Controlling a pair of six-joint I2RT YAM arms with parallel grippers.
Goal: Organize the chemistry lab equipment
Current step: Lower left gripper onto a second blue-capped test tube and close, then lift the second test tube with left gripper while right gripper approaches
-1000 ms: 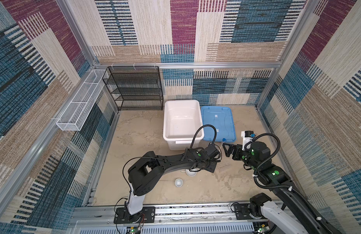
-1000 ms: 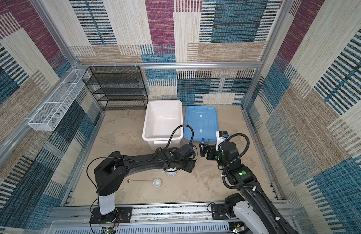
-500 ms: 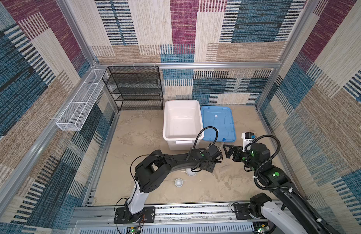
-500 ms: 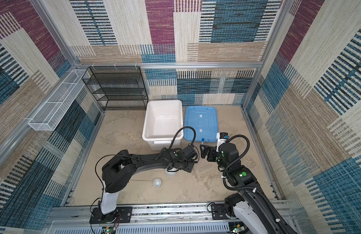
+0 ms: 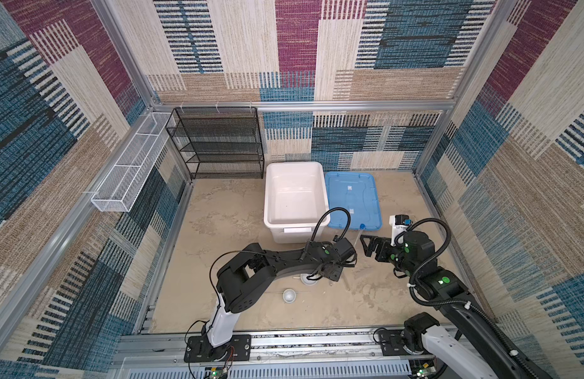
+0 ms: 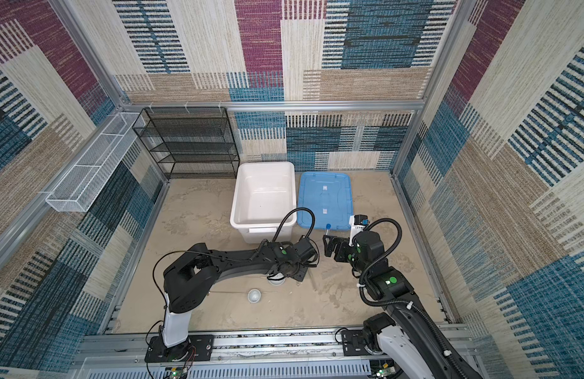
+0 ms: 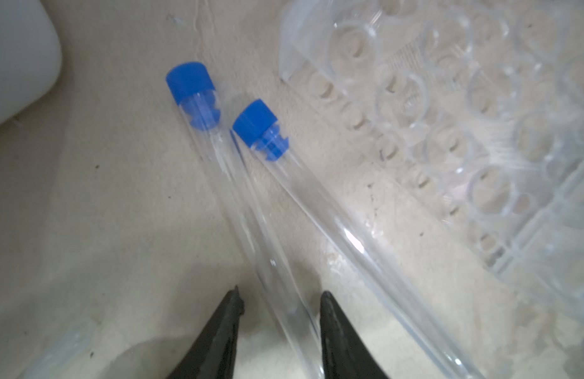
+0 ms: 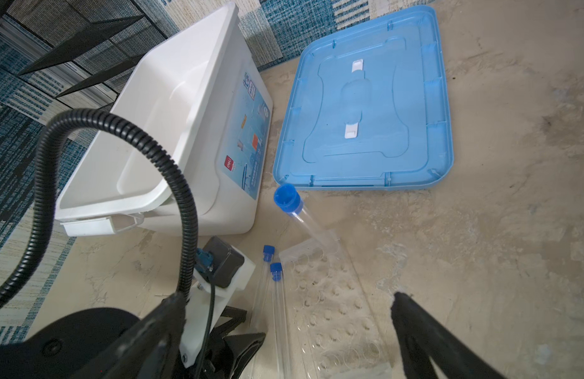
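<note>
Left wrist camera, looking down my left claw (image 7: 281, 297): its two black fingertips (image 7: 230, 318) stand partly apart on either side of one blue-capped tube (image 7: 241, 203), which lies flat on the sandy tabletop (image 7: 103, 197). A sliver of table shows between each tip and the clear wall, so the claw has hold of nothing. The tube runs straight out from between the tips, its cap at the far end. A second capped tube (image 7: 331, 226) lies just beside it, the two caps near each other and the bodies spreading apart toward the claw. Beyond that one lies the clear plastic rack (image 7: 448, 115), its round holes facing up.

In both top views my left arm reaches low over the table just in front of the white bin (image 5: 266, 197), with the blue lid (image 5: 349, 197) flat beside the bin. One small white bowl (image 5: 307, 280) sits partly under the wrist; another bowl (image 5: 289, 295) stands apart from it, nearer the front rail. My right claw (image 5: 366, 246) hovers close by on the right, spread wide and empty. From the right wrist camera I see the third tube (image 8: 308, 223) tilted, cap up, its lower end at the rack's far corner; whether it sits in a hole I cannot tell.
</note>
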